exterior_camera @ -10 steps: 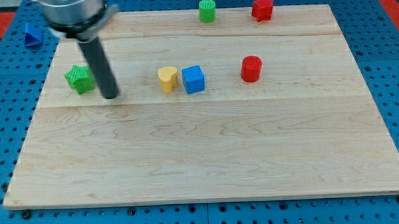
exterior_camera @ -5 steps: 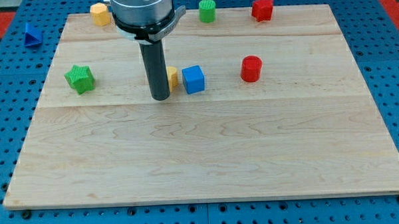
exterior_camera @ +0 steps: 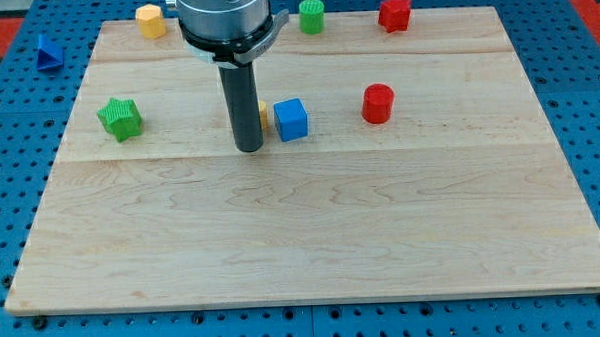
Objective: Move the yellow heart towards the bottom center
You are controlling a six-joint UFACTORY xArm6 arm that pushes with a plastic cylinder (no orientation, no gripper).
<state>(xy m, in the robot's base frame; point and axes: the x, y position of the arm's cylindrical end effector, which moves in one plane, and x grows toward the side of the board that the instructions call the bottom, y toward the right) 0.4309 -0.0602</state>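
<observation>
Your rod has no jaws to open or close; my tip (exterior_camera: 248,147) sits just left of the small yellow plastic heart (exterior_camera: 263,115), which is mostly hidden behind the rod. Push sideways and you risk shoving it into the nearby blue plastic cube (exterior_camera: 291,120), not bottom-centre.

The rod stands upright, my tip (exterior_camera: 248,148) resting on the board.

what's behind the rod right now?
Behind the rod, only a yellow sliver of the heart shows, beside the blue cube. The rest is covered. My tip sits at its lower left.
</observation>
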